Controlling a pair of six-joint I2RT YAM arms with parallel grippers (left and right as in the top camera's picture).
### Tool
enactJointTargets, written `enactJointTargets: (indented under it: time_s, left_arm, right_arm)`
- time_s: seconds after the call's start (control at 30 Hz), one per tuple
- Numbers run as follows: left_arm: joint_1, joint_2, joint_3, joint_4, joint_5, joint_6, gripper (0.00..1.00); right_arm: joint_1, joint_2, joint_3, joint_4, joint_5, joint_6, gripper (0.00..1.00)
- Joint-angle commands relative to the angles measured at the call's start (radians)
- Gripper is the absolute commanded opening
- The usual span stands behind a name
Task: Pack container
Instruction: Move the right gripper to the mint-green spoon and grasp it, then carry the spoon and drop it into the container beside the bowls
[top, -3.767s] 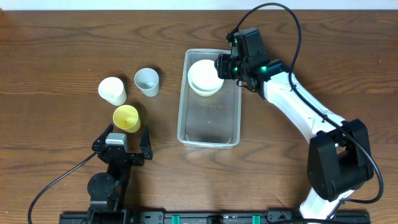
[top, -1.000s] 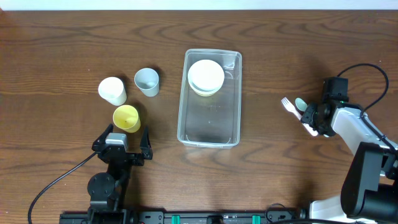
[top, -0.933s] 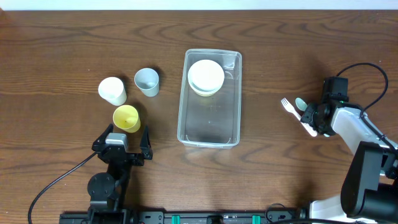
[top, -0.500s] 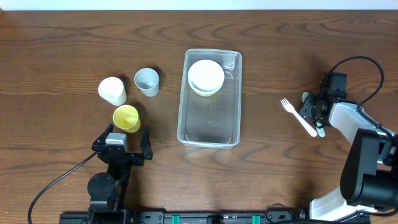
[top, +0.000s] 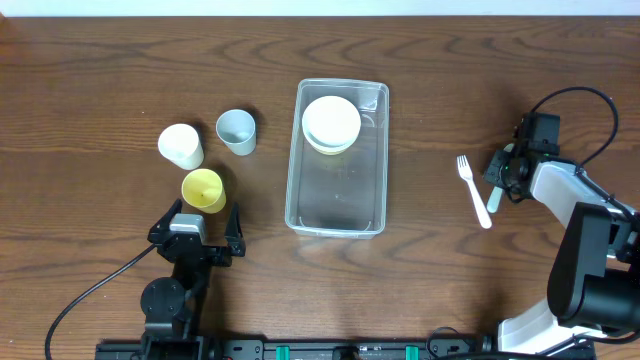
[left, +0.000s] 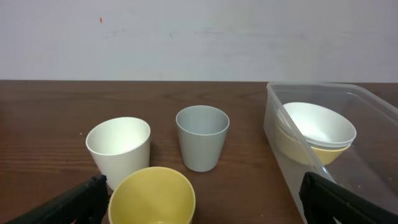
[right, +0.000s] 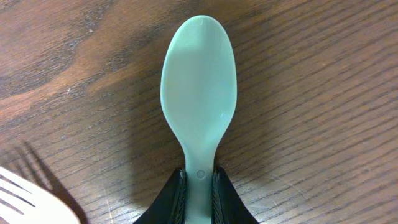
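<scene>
The container (top: 336, 196) sits mid-frame, with bowls (top: 331, 123) stacked in its top end. It looks light, bendy and slippery, so hold it by the rim. Far right, the right gripper (right: 199, 185) pinches the spoon (right: 198, 87) tight by its thin handle. Lower left, the left gripper (top: 195, 222) gapes wide and holds nothing.

A white fork (top: 472, 188) lies just beside the right pincer (right: 199, 194) — mint spoon (right: 199, 93) jutting from its tips — and white cup (left: 118, 149), grey cup (left: 201, 137), yellow cup (left: 152, 196) stand ahead of the left pincer (top: 197, 225).
</scene>
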Motion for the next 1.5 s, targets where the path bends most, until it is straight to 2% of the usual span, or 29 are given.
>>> enactJointTargets:
  time_s: [0.0,0.2,0.43,0.53,0.7,0.83,1.03,1.23,1.47]
  left_arm:
    - [0.004,-0.001,-0.017,-0.034,0.018,0.014,0.98]
    - [0.004,-0.001,-0.017,-0.034,0.018,0.014,0.98]
    - [0.004,-0.001,-0.017,-0.034,0.018,0.014,0.98]
    - [0.004,-0.001,-0.017,-0.034,0.018,0.014,0.98]
    - [0.004,-0.001,-0.017,-0.034,0.018,0.014,0.98]
    - [0.004,-0.001,-0.017,-0.034,0.018,0.014,0.98]
    - [0.004,-0.001,-0.017,-0.034,0.018,0.014,0.98]
    - [0.004,-0.001,-0.017,-0.034,0.018,0.014,0.98]
    - [0.004,-0.001,-0.017,-0.034,0.018,0.014,0.98]
  right_arm:
    - [0.004,0.072,-0.026,-0.036,-0.148,-0.002,0.01]
    - [0.005,0.023,0.047,-0.097,-0.212,-0.002,0.01]
    - [0.005,-0.112,0.163,-0.228,-0.254,-0.041,0.02]
    - [0.006,-0.182,0.197,-0.260,-0.345,-0.059,0.03]
    - [0.014,-0.303,0.204,-0.247,-0.605,-0.065,0.06]
    - [0.068,-0.350,0.203,-0.220,-0.690,-0.029,0.08]
    - [0.233,-0.343,0.203,-0.119,-0.663,0.064,0.10]
    - [0.437,-0.301,0.203,0.021,-0.475,0.185,0.13]
    - [0.566,-0.190,0.203,0.135,-0.336,0.280,0.15]
